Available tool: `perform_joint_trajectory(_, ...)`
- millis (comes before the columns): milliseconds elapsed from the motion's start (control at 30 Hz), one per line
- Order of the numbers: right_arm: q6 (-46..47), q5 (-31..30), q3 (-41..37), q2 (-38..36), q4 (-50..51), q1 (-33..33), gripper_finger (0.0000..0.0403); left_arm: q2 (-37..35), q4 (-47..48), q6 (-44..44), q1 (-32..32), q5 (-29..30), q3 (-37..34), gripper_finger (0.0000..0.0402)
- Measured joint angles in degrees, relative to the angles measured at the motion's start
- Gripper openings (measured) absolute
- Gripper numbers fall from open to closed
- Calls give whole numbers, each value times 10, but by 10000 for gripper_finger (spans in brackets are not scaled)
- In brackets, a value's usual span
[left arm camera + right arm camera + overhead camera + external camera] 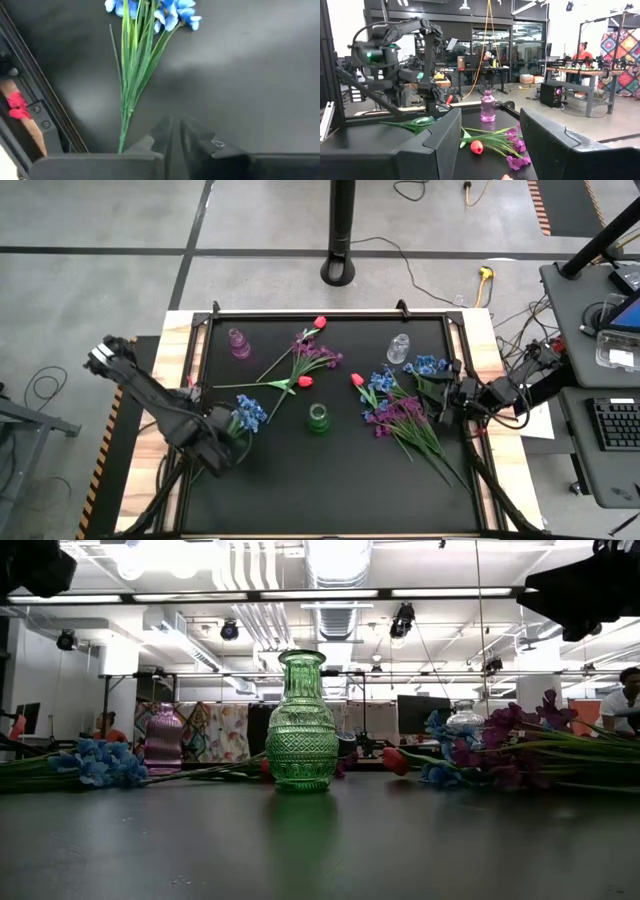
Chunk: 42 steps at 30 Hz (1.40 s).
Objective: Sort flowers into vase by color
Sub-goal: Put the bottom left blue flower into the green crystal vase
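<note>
Blue flowers (150,10) are seen lying on the black table (240,90), their stems (131,85) just beside the left gripper (175,132). Its fingers are nearly closed, and nothing is held.

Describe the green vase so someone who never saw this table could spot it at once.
On the black table mat, look near the middle, between the two flower piles. There stands an upright green glass vase with a textured, bulging body; the pink glass vase and clear glass vase stand farther back.
</note>
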<state>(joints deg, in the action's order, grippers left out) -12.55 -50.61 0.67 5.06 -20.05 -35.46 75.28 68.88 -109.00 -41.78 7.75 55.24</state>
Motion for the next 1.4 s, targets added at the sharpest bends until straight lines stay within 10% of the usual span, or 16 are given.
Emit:
perform_joint_trajectory(500,14,2,0,0,-4,0,195,145,-27,36,52,-54,-47,190)
perform_joint_trajectory(1400,10,44,1,0,-5,0,195,214,-73,76,78,-65,-63,9)
